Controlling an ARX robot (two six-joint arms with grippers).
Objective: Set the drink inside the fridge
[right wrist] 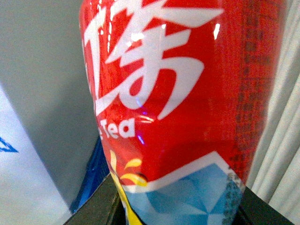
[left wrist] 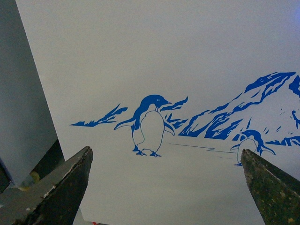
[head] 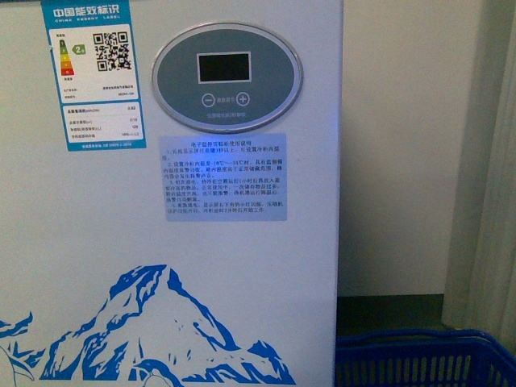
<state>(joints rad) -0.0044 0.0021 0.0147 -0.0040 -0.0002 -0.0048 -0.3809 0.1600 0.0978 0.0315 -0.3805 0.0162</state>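
The fridge [head: 97, 234] fills the front view at close range: a white wall with a blue mountain print low down. Neither gripper shows in that view. In the left wrist view, my left gripper [left wrist: 164, 187] is open and holds nothing, facing the fridge's penguin print [left wrist: 149, 125] with a gap between. My right gripper [right wrist: 176, 213] is shut on the drink [right wrist: 178, 93]. Its red label with white characters fills the right wrist view, and its cap is out of view. The fridge's white corner [right wrist: 18, 187] shows beside it.
An oval control panel [head: 226, 77], an energy label [head: 89, 72] and an instruction sticker [head: 222, 177] are on the fridge front. A blue plastic crate [head: 419, 359] stands on the floor at the lower right. Beyond are a pale wall [head: 403, 145] and a curtain [head: 500, 242].
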